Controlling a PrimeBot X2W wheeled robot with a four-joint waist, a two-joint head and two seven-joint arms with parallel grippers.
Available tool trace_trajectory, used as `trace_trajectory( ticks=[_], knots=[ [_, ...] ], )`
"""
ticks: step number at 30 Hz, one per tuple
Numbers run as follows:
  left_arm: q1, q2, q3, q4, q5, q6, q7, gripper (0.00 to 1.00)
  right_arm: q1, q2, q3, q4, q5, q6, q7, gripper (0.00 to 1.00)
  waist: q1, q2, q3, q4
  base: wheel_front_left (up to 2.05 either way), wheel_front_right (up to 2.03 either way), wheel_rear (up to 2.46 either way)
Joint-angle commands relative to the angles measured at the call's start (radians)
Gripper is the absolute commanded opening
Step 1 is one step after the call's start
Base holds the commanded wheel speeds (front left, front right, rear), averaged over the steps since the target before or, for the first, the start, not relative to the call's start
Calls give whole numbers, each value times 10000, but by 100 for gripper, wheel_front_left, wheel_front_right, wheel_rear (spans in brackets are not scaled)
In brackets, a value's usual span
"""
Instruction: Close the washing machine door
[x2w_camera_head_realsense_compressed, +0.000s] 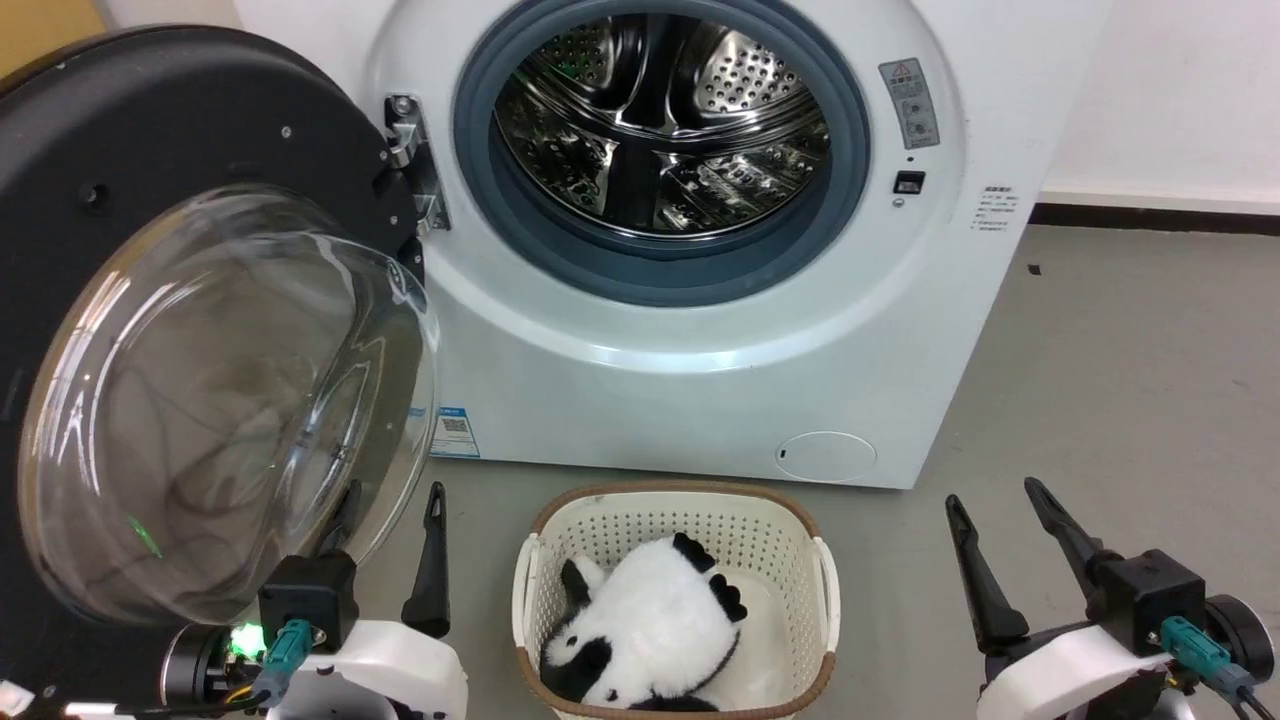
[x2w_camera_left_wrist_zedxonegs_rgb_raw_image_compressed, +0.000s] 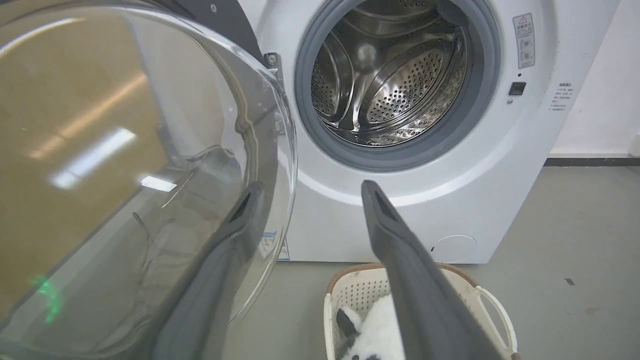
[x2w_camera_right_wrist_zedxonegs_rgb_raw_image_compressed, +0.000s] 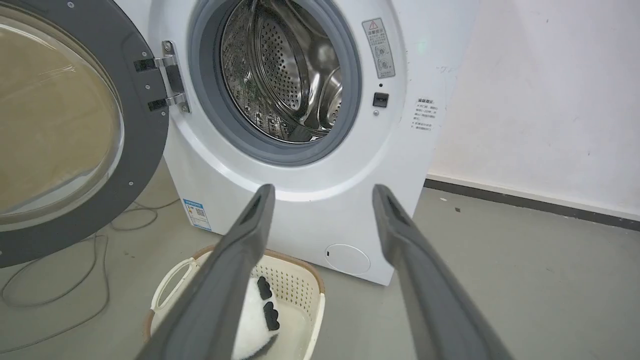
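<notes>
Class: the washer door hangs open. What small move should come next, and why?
Probably ease the left gripper toward the rim of the washing machine door: it stands wide open, and that gripper, open and empty, sits beside its glass bowl; the right gripper is farther off.

The left gripper (x2w_camera_head_realsense_compressed: 394, 495) and right gripper (x2w_camera_head_realsense_compressed: 993, 495) have long dark pointed fingers (x2w_camera_head_realsense_compressed: 432, 565), black blocks (x2w_camera_head_realsense_compressed: 308, 590), white shells (x2w_camera_head_realsense_compressed: 400, 670) and teal cable plugs (x2w_camera_head_realsense_compressed: 285, 645).
</notes>
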Motion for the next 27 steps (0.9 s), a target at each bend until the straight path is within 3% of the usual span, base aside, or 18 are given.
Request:
trace_trajectory(
  ticks=[1, 27],
  knots=[
    [58, 3, -29, -61, -69, 38, -101, 100, 13, 5, 27, -52, 37, 2, -108, 100, 0, 0, -4, 70, 0, 0, 0],
    [353, 4, -104, -490, -389, 224, -728, 100, -113, -92, 612, -68, 391, 3, -734, 100, 0, 0, 9, 1908, 0, 0, 0]
  ],
)
